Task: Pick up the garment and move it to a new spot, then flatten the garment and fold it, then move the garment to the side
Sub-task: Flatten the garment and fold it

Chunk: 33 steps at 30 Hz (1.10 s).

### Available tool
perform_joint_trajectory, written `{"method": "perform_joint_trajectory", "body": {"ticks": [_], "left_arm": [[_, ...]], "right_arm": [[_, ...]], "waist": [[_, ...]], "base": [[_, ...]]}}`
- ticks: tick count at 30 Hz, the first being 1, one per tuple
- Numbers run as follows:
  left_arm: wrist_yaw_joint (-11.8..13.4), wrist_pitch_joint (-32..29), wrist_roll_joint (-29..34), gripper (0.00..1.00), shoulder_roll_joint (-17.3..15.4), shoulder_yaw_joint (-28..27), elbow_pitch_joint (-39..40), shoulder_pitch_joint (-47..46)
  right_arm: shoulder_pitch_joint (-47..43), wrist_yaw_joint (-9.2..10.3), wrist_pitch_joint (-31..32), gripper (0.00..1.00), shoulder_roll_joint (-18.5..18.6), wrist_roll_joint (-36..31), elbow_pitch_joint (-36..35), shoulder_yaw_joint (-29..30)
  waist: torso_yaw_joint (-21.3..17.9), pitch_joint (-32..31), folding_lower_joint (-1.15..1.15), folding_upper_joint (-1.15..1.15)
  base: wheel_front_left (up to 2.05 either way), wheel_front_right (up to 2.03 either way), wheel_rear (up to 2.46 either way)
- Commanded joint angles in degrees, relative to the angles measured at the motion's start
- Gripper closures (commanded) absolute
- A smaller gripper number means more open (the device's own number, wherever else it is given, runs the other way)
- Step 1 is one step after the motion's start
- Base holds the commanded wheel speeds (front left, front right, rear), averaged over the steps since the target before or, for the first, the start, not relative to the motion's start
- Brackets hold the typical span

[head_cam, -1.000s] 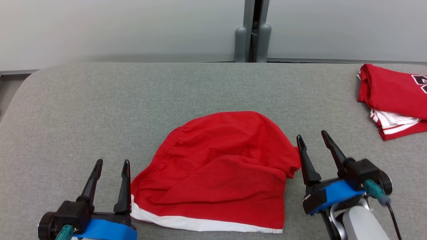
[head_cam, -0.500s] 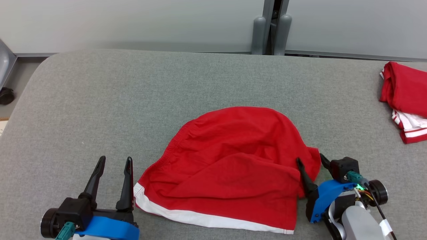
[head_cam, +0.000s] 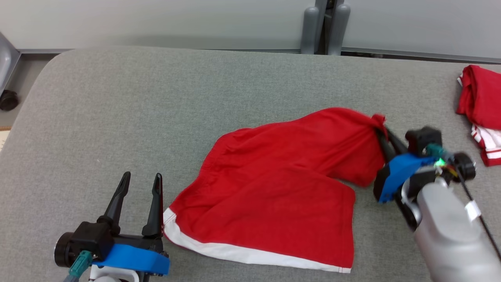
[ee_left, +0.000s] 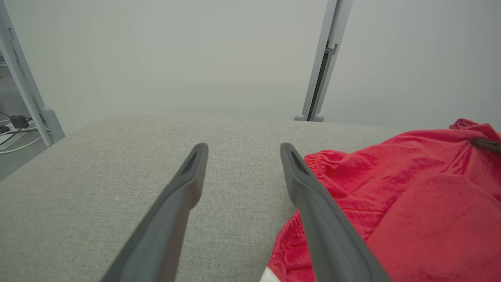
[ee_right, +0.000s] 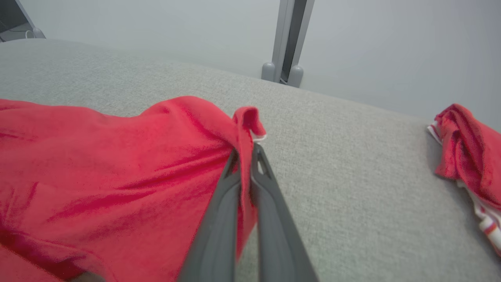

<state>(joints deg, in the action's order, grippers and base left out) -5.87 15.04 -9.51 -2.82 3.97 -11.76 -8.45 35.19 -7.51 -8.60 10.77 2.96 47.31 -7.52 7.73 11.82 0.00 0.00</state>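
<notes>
Well, the grey fabric-topped counter [head_cam: 117,98] takes up most of what lies before me, with a pale wall [head_cam: 156,19] and a grey upright post [head_cam: 325,27] behind its far edge. The garment [head_cam: 274,184], a pair of red shorts, is spread across the middle of the counter, a little to my right of centre, and most of it lies flat. A white band [head_cam: 254,254] runs along its near hem, and the gathered waistband [ee_left: 319,162] faces my left side. A second red garment [head_cam: 479,98] with white trim sits bundled at the counter's right edge, well apart from the shorts.

My right hand [head_cam: 381,131] is closed on the garment's far right corner. The cloth is pinched between my 2 fingers [ee_right: 270,211], with a small red fold poking out past the tips. From that pinch the fabric runs back in taut creases, and the part nearest the grip stands up off the counter.

My left hand [head_cam: 141,175] is open and holds nothing, its 2 fingers spread apart. It hovers well above the counter by the garment's near left corner, with the inner finger clear of the white band.
</notes>
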Motion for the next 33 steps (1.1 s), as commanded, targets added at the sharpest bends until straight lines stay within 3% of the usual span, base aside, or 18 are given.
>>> {"method": "perform_joint_trajectory", "body": {"ticks": [1,12,14,15,20,24,33], "left_arm": [[0.1,0.2,-0.2,0.00,-0.2,0.2,0.0,-0.8],[0.9,0.2,-1.9,0.00,-0.2,2.5,0.1,-2.8],[1.1,0.2,-2.0,0.00,-0.2,2.9,0.2,-3.2],[1.2,0.2,-2.2,0.00,-0.2,3.1,0.2,-3.2],[1.8,0.2,-2.4,0.00,-0.2,3.2,0.2,-2.9],[1.8,0.2,-1.9,0.00,-0.2,2.2,0.1,-2.1],[0.9,0.2,0.2,0.00,-0.2,-0.2,-0.3,0.2]], "right_arm": [[2.6,0.04,-0.2,1.00,0.8,-0.6,0.7,-0.1],[17.5,0.03,-1.9,1.00,4.2,-3.2,8.4,2.1],[19.1,0.04,-2.2,0.58,4.1,-4.0,10.7,2.5],[19.7,0.04,-2.2,0.00,3.8,-4.0,12.0,2.6],[20.6,0.04,-4.7,0.00,3.3,-4.1,15.6,3.8],[17.3,0.04,-6.4,0.00,3.0,-3.4,14.1,5.5],[-0.3,0.03,-6.6,0.00,-0.1,-1.1,-11.6,8.7]], "waist": [[0.6,0.5,0.00,0.00],[3.8,3.1,0.00,0.00],[4.1,3.4,0.00,0.00],[4.2,3.5,0.00,0.00],[3.8,3.3,0.00,0.00],[2.3,1.9,0.00,0.00],[-2.5,-2.3,0.00,0.00]], "base": [[0.00,0.00,0.00],[0.00,0.00,0.00],[0.00,0.00,0.00],[0.00,0.00,0.00],[0.00,0.00,0.00],[0.00,0.00,0.00],[0.00,0.00,0.00]]}}
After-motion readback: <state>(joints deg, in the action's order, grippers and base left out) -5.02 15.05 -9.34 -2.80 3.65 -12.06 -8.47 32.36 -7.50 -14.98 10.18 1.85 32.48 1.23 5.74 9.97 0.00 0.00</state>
